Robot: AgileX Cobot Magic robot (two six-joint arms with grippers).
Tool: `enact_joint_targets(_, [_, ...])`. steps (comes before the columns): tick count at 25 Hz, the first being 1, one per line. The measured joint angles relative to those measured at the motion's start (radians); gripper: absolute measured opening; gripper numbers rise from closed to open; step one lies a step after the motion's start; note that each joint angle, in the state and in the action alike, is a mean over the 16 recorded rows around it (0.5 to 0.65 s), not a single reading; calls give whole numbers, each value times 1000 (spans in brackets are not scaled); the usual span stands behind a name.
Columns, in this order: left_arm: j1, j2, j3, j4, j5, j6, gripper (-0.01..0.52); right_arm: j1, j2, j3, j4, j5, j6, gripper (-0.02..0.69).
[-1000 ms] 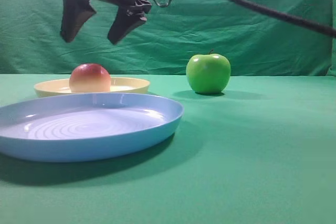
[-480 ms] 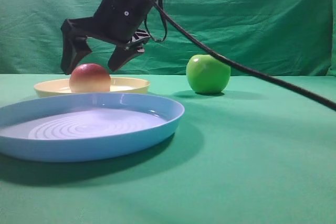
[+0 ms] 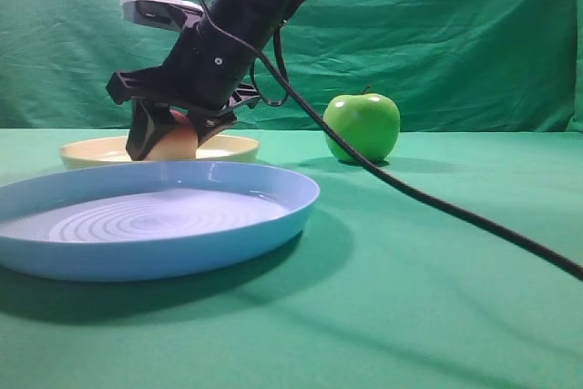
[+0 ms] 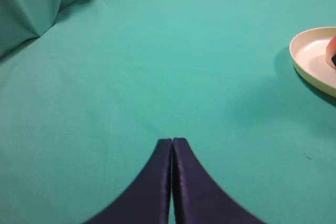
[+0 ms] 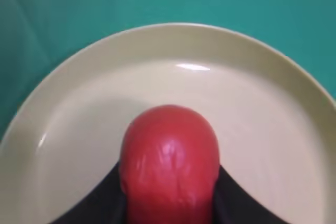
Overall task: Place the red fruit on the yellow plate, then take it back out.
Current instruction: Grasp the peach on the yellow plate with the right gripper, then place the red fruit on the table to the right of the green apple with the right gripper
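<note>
In the exterior high view, the right end effector (image 3: 170, 138) is reaching down from the upper middle onto the yellow plate (image 3: 228, 147), which is sitting on the green counter (image 3: 437, 298) behind the larger blue plate (image 3: 155, 220). Its dark fingers are standing on either side of the red fruit (image 3: 178, 141), which is resting in the yellow plate and is showing only partly between them. A green apple (image 3: 362, 127) is standing well apart to the right, farther back on the counter, and a black cable (image 3: 428, 202) is trailing from the arm down across the cloth to the right edge.

In the left wrist view, the left end effector (image 4: 172, 148) is showing its two dark fingers pressed together with nothing between them, hanging over bare green cloth. The yellow plate (image 4: 310, 59) is lying at the right edge, with a sliver of the red fruit (image 4: 332, 50) just showing.

In the right wrist view, the red fruit (image 5: 169, 166) is sitting inside the yellow plate (image 5: 273, 103), toward the near side, and the right end effector's fingers (image 5: 233, 198) are lying against both of its flanks, clamped on it.
</note>
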Motion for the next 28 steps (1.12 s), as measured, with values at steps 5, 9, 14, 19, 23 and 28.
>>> enact_joint_targets(5, [0,0,0,0,0,0,0,-6,-115,0,-40,114,45,214])
enact_joint_targets(9, [0,0,0,0,0,0,0,-25,-227,0,-72,226,104,209])
enact_joint_targets(14, [0,0,0,0,0,0,0,-70,-372,19,-99,359,185,206])
enact_joint_targets(19, [0,0,0,0,0,0,0,-138,-527,102,-119,442,246,206])
enact_joint_targets(23, [0,0,0,0,0,0,0,-203,-666,238,-132,452,269,206])
enact_joint_targets(28, [0,0,0,0,0,0,0,-278,-847,489,-145,385,281,206])
